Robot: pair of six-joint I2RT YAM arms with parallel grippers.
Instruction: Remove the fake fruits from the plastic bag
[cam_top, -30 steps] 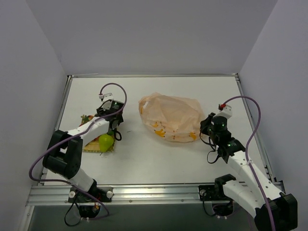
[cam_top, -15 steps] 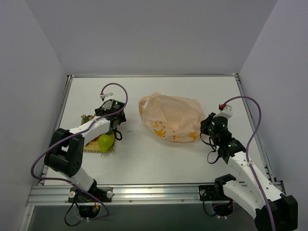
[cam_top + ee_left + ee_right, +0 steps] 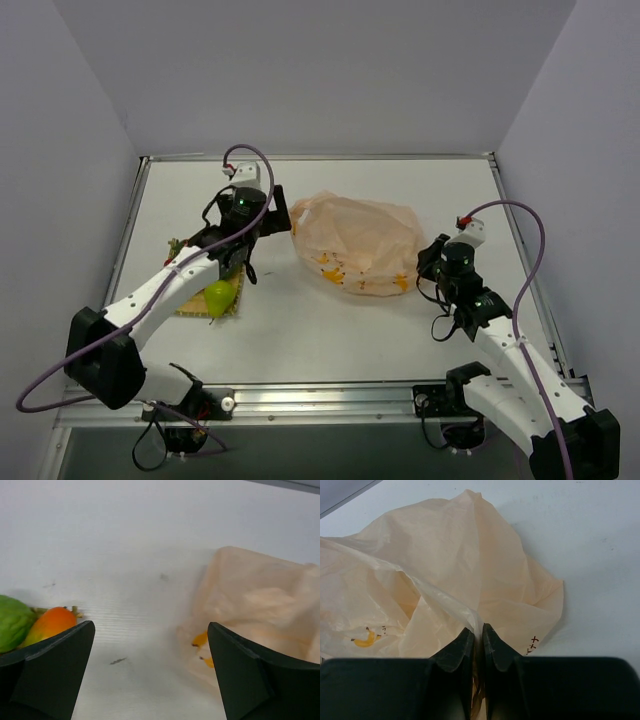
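Plastic bag [image 3: 355,245]: peach-orange, crumpled, bulky, at mid-surface [image 3: 320,330] with its right end held up, a little right of centre. Banana prints show along its near edge. No fruit can be made out inside it.

Right pincer [image 3: 476,632]: fingers pressed together on a raised fold at the bag's right end, with thin film caught between the tips.

Left pincer [image 3: 151,630]: fingers spread wide, nothing between them. It hangs over bare surface just beside the bag's left edge, not touching it.

Fruits, all left of the bag and apart from it:
- Yellow-green pear-like fruit [image 3: 220,296] rests on the near corner of a yellow woven mat [image 3: 192,306].
- Orange mango-like fruit [image 3: 50,622] shows at the left of the left wrist view.
- Red berry bunch [image 3: 178,244] sits at the mat's far side, partly hidden by the left arm.
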